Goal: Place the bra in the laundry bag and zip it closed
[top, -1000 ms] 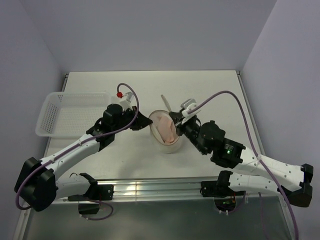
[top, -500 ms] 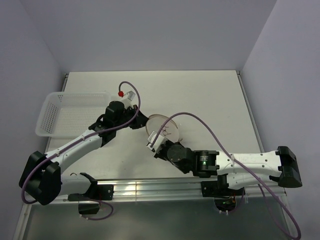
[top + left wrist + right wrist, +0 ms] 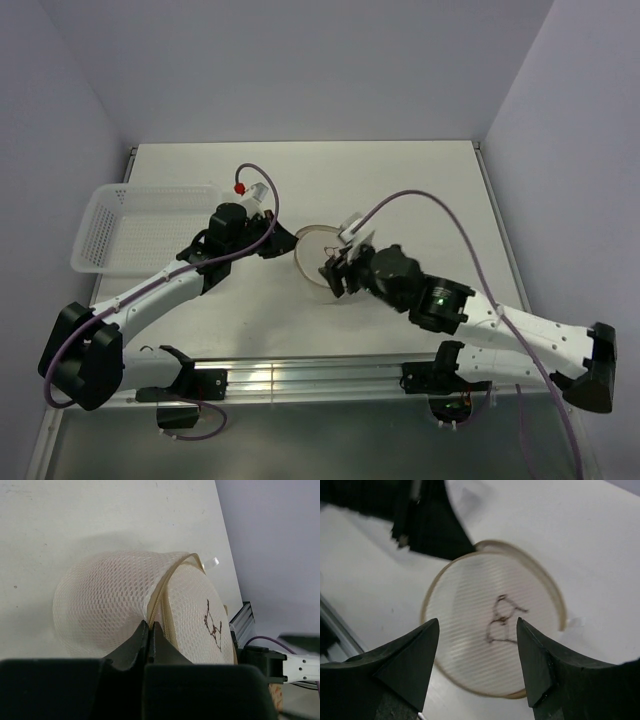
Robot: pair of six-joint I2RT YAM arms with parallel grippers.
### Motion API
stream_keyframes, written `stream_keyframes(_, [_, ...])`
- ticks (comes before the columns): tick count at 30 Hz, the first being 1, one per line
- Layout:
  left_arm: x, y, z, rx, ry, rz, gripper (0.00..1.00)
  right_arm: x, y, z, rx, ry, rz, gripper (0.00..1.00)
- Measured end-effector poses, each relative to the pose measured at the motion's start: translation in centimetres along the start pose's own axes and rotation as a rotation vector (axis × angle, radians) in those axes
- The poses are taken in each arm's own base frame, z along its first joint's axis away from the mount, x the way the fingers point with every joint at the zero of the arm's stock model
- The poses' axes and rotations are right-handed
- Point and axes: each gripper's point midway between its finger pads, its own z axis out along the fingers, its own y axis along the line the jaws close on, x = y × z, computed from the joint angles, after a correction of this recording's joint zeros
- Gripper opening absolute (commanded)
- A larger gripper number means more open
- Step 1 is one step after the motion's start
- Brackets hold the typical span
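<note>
Table [image 3: 420, 180]: we see the white top carrying everything, unchanged from a second ago.
Right arm [image 3: 500, 320]: it reaches in from the right. Half a second ago it lay low across the near edge, coming at the bag from the near right.
Left arm [image 3: 150, 290]: it stretches from the near left corner to the bag's left side, as it did in both earlier frames.
Basket [image 3: 140, 235]: the white perforated tray sits at the table's left edge and has not moved.
Laundry bag [image 3: 312, 252]: it stands at mid-table between the two grippers. A second ago it gaped open, but now its flat face covers the top. We cannot tell whether the zip is run.
Right gripper [image 3: 476, 622]: its fingers are spread wide, poised above the bag's face and holding nothing.
Left gripper [image 3: 150, 627]: its fingers are pinched tight on the bag's beige rim seam.
Bra: a second ago pink fabric showed inside the open bag. Now we cannot make it out through the mesh.
Dark mark [image 3: 502, 622]: a small squiggle on the bag's upturned face.
</note>
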Motion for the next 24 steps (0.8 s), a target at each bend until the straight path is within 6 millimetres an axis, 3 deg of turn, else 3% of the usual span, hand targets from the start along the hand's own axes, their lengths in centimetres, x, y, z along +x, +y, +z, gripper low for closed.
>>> stream_keyframes(2, [0.0,0.0,0.0,-0.001,0.000,0.003,0.09,-1.6,-2.9,-0.5,0.053,-0.055,0.106,0.72])
stream_keyframes(4, [0.0,0.1,0.0,-0.004,-0.001,0.006,0.13,-2.0,-5.4,-0.4,0.104,-0.069,0.187,0.73])
stream_keyframes(5, [0.0,0.2,0.0,-0.007,-0.002,0.007,0.20,-1.9,-6.4,-0.2,0.120,-0.066,0.215,0.74])
stream_keyframes(8, [-0.3,0.4,0.0,-0.017,-0.013,0.013,0.32,-0.9,-8.9,1.0,0.171,-0.028,0.311,0.79])
stream_keyframes(11, [-0.4,0.6,0.0,-0.028,-0.021,0.014,0.33,1.8,-10.8,2.1,0.212,0.052,0.401,0.83])
stream_keyframes(14, [-0.6,0.7,0.1,-0.033,-0.028,0.014,0.35,3.7,-10.8,2.3,0.196,0.093,0.489,0.83])
stream_keyframes(16, [-0.6,0.8,0.1,-0.037,-0.031,0.016,0.46,4.7,-10.4,2.3,0.176,0.106,0.536,0.82])
stream_keyframes(17, [-0.7,0.9,0.1,-0.040,-0.034,0.020,0.59,5.2,-10.2,2.2,0.167,0.115,0.553,0.82])
stream_keyframes(20, [-0.9,1.4,0.0,-0.064,-0.048,0.029,0.75,6.8,-9.8,2.2,0.136,0.126,0.636,0.78])
stream_keyframes(24, [-1.8,2.1,-0.9,-0.121,-0.092,0.042,0.83,7.9,-9.4,2.1,0.110,0.128,0.725,0.76])
